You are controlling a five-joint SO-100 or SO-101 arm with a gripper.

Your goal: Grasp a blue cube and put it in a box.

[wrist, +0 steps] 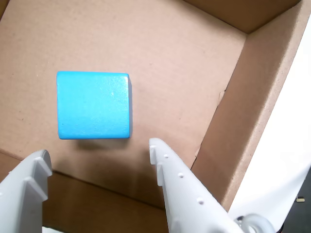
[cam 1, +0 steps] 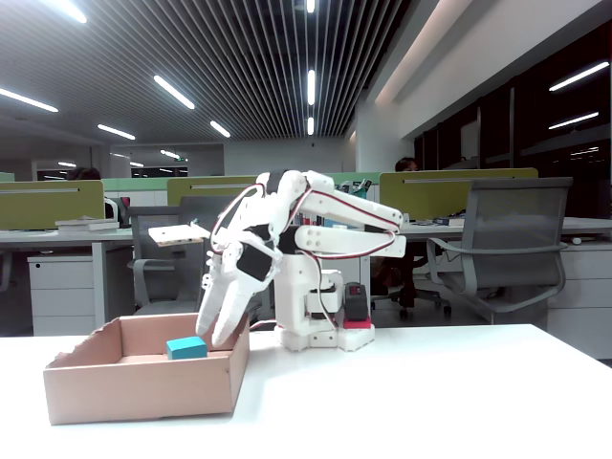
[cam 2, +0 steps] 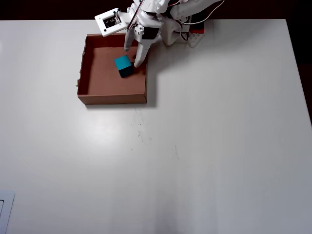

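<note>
The blue cube (wrist: 94,105) lies on the floor of the tan cardboard box (wrist: 194,63), free of my fingers. It also shows in the fixed view (cam 1: 186,348) and in the overhead view (cam 2: 124,65). The box (cam 1: 143,387) (cam 2: 112,95) stands at the table's far left. My white gripper (wrist: 97,158) is open and empty, hanging just above the cube inside the box, near its wall by the arm's base. It shows in the fixed view (cam 1: 220,337) and overhead view (cam 2: 132,56).
The arm's base (cam 1: 311,325) stands on the white table (cam 2: 209,146) to the right of the box. A red-and-black part (cam 1: 356,308) sits beside the base. Office desks and chairs stand behind the table in the fixed view.
</note>
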